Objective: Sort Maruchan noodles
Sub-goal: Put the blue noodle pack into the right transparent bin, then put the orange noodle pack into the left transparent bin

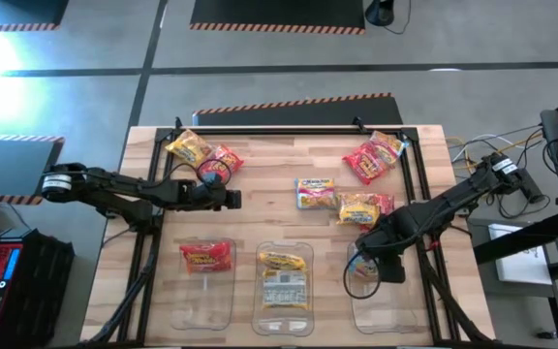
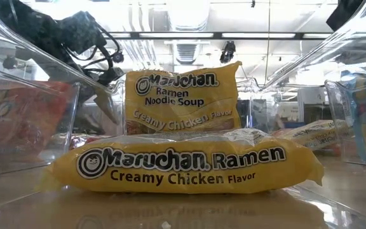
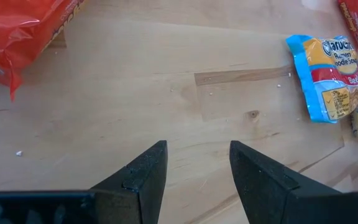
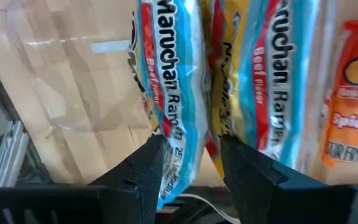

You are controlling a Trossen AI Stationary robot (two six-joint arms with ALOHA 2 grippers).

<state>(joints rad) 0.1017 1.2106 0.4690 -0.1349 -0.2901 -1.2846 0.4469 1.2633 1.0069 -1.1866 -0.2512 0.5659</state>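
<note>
Counting perhaps twelve noodle packets (image 1: 315,192) and three clear bins (image 1: 284,307).

We see a wooden bench (image 1: 260,208) carrying loose ramen packets (image 1: 315,192) across the upper frame, three clear bins (image 1: 207,308) along the lower edge

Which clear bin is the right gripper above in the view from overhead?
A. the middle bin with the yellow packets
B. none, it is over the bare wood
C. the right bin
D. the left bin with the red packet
C: from overhead, the right gripper is over the right bin, with a blue packet between its fingers in the wrist view.
</note>
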